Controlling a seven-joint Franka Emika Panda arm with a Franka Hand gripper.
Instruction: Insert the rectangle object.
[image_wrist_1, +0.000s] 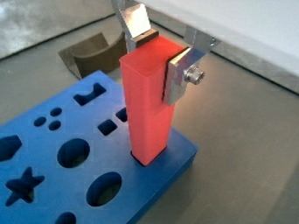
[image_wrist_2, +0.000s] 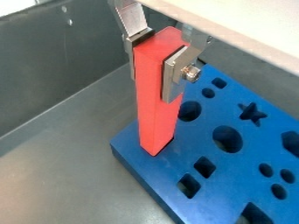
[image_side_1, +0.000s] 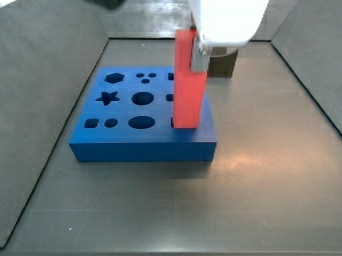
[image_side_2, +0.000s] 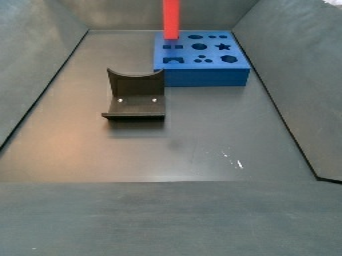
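Observation:
The rectangle object (image_wrist_1: 147, 109) is a long red-pink bar standing upright, also seen in a wrist view (image_wrist_2: 153, 105) and in both side views (image_side_1: 189, 90) (image_side_2: 171, 17). My gripper (image_wrist_1: 159, 61) (image_wrist_2: 156, 63) is shut on its upper end, with silver fingers (image_wrist_1: 180, 74) on opposite faces. The bar's lower end meets the top of the blue block (image_wrist_1: 65, 171) (image_wrist_2: 239, 171) (image_side_1: 134, 140) (image_side_2: 207, 68) at a rectangular hole near one corner. I cannot tell how deep it sits. In a side view the white gripper body (image_side_1: 227, 25) is above the bar.
A dark olive curved holder (image_side_2: 134, 96) (image_wrist_1: 87, 54) stands on the grey floor apart from the block. Grey tray walls (image_side_2: 47, 80) (image_wrist_2: 59, 61) ring the floor. The block has several shaped holes, among them a star (image_side_1: 108, 98).

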